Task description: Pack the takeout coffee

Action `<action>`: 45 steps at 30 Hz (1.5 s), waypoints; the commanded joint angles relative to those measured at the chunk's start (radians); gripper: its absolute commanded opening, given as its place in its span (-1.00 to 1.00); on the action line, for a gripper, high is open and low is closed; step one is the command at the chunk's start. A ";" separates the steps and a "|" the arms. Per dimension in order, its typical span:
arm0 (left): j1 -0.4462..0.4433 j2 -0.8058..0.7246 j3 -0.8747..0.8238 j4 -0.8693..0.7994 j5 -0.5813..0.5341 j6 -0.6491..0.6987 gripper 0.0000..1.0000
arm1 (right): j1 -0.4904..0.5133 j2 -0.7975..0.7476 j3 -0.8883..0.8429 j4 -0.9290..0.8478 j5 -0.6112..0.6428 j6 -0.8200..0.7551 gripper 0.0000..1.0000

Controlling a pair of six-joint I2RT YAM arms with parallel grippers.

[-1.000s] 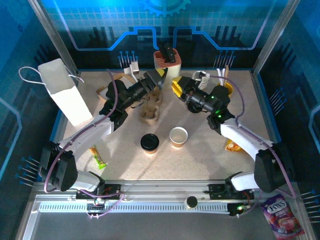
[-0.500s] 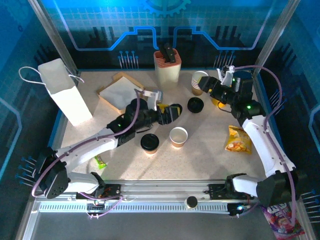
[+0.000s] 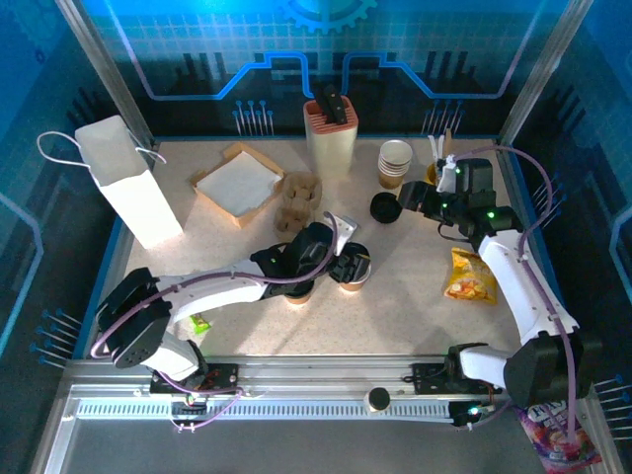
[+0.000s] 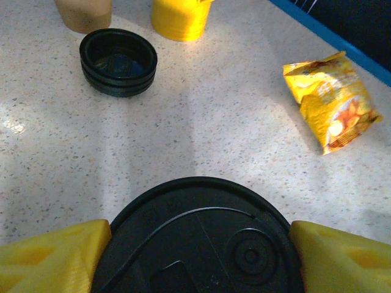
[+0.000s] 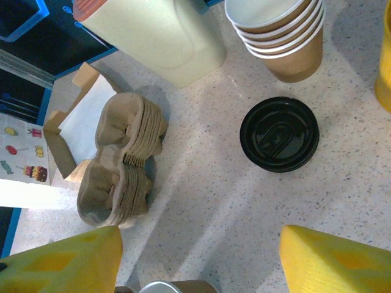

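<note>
Bright overhead light leaves soft shadows and pale glare on the speckled table [image 3: 415,306]. Close to the left wrist lens, the black lid [image 4: 201,244] and yellow fingers [image 4: 49,259] blur.

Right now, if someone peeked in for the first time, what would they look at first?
Probably the left gripper in the middle of the table, its yellow fingers pinching a black lid right above a tan cup. Next, the tall white paper bag standing at the far left, and the bright yellow snack bag lying on the right.
</note>
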 commanded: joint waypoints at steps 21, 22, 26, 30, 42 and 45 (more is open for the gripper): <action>-0.011 0.125 0.031 0.042 -0.013 0.102 0.59 | -0.010 0.051 -0.034 0.034 -0.084 0.009 0.41; -0.012 0.127 0.033 0.043 -0.015 0.102 0.59 | -0.009 0.051 -0.035 0.034 -0.086 0.009 0.41; -0.012 0.127 0.039 0.039 -0.004 0.100 0.60 | -0.004 0.047 -0.044 0.035 -0.081 0.009 0.41; -0.014 0.130 0.047 0.031 0.010 0.091 0.60 | -0.005 0.045 -0.053 0.035 -0.077 0.009 0.42; -0.017 0.137 0.065 0.030 0.047 0.071 0.62 | 0.005 0.050 -0.058 0.041 -0.078 0.014 0.42; -0.017 0.138 0.068 0.038 0.074 0.053 0.64 | 0.008 0.056 -0.058 0.040 -0.077 0.014 0.42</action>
